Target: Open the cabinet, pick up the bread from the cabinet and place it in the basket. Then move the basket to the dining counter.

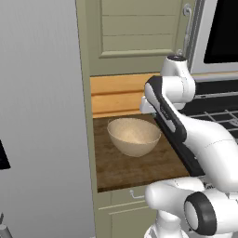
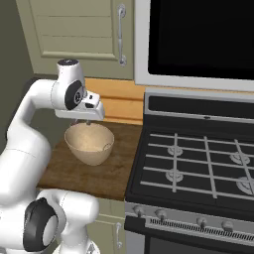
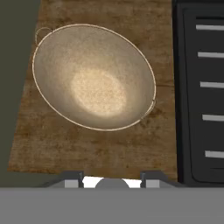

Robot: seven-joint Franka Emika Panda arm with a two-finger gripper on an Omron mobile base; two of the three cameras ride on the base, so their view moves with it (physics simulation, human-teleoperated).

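The cabinet [image 1: 135, 32] [image 2: 79, 30] hangs above the worktop, its panelled door shut and its silver bar handle [image 1: 187, 28] [image 2: 121, 34] on the right. The bread is hidden. Below it, the round beige basket [image 1: 134, 135] [image 2: 89, 143] [image 3: 94, 76] stands upright on the short dark wood worktop [image 1: 135, 167] and holds nothing. My gripper [image 2: 82, 121] [image 3: 112, 178] points down high above the worktop, on the near side of the basket, open, with nothing between its fingertips. The dining counter is out of view.
A black stove [image 2: 198, 163] [image 3: 201, 87] with grates adjoins the worktop on the right, with a dark appliance window [image 2: 198, 34] above it. A tall grey panel [image 1: 42, 116] walls the left side. A sage-green drawer [image 1: 125, 195] sits under the worktop.
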